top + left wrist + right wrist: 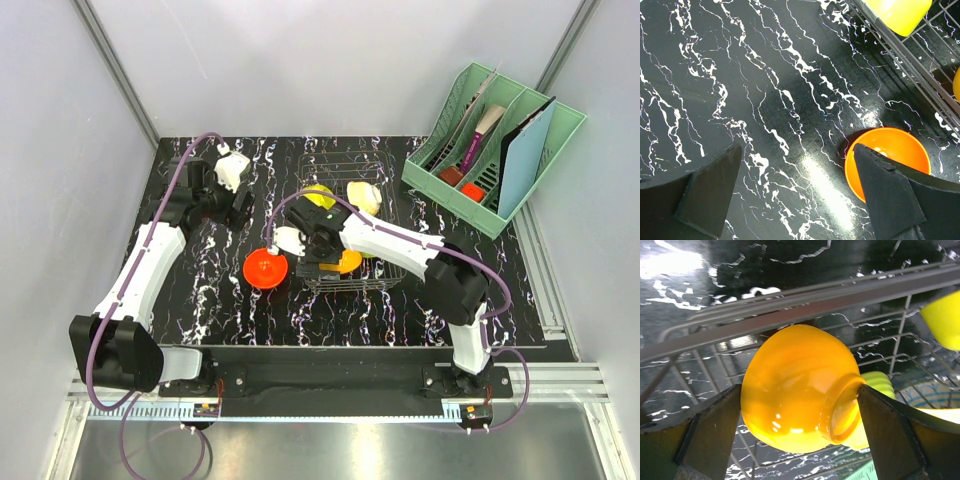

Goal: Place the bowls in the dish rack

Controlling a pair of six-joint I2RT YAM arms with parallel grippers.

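Observation:
The dark wire dish rack (398, 268) stands mid-table; it also shows in the left wrist view (910, 56) and the right wrist view (805, 310). Inside it are a yellow-green bowl (320, 195), a cream bowl (365, 197) and a yellow-orange bowl (349, 263) lying on its side. My right gripper (330, 257) straddles the yellow-orange bowl (795, 390) with its jaws spread wide, one finger at the bowl's side and one at its foot ring. An orange-red bowl (265, 268) sits upright on the table left of the rack. My left gripper (238, 208) is open and empty above the table (797, 170), with the orange-red bowl (890, 152) by its right finger.
A mint-green slotted file organiser (490, 150) holding books and small items stands at the back right corner. The black marbled tabletop (200, 290) ends at grey walls on the left, back and right.

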